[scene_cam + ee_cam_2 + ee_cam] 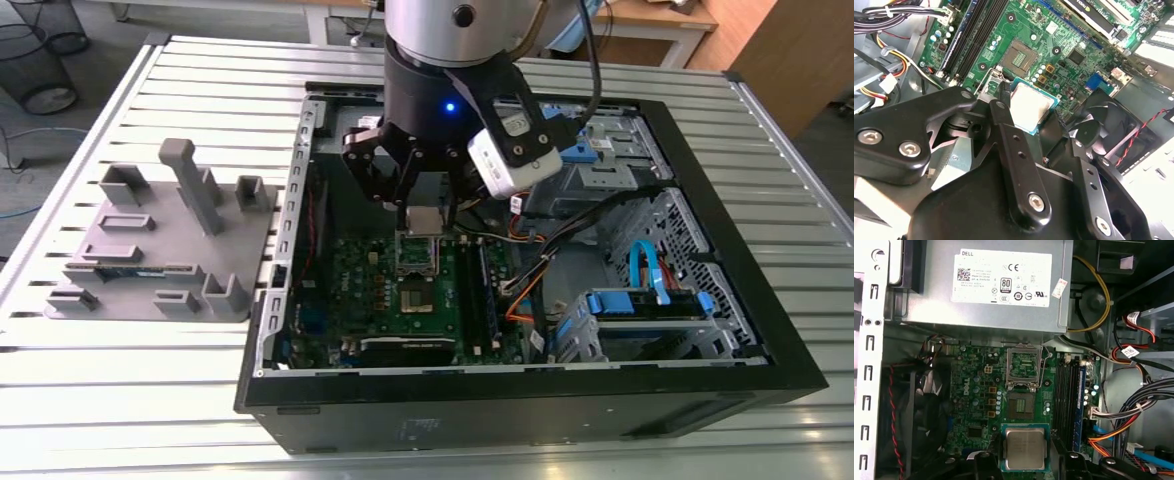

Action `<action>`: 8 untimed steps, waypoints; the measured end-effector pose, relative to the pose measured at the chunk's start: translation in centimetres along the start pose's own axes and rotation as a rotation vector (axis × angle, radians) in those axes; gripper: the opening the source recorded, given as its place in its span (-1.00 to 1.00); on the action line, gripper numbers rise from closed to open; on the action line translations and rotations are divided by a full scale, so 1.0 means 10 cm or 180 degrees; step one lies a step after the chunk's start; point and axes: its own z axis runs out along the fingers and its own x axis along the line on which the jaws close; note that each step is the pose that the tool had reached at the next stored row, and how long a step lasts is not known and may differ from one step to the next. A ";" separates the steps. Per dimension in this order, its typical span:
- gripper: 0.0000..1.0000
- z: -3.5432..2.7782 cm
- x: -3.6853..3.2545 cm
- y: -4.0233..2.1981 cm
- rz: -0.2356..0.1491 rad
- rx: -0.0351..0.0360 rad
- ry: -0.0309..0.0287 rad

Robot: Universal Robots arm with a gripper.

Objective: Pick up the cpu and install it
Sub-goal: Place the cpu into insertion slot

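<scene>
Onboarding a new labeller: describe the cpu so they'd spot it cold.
Find the open black computer case on the slatted table, then the green motherboard inside it. Just above the board, the gripper pinches the cpu: a small flat square with a dull silvery top and green rim, unlike the dark, empty socket on the board.

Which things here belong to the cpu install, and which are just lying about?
In the job: gripper, holding the cpu; open socket; green circuit board.
Lying about: grey block tray; power supply; case fan; cable bundle.
</scene>
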 end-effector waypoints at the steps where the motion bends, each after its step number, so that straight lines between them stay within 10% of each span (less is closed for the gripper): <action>1: -0.06 0.008 0.000 0.000 0.0007 0.0000 0.0000; 8: -0.06 0.098 0.001 0.001 0.0097 0.0000 0.0000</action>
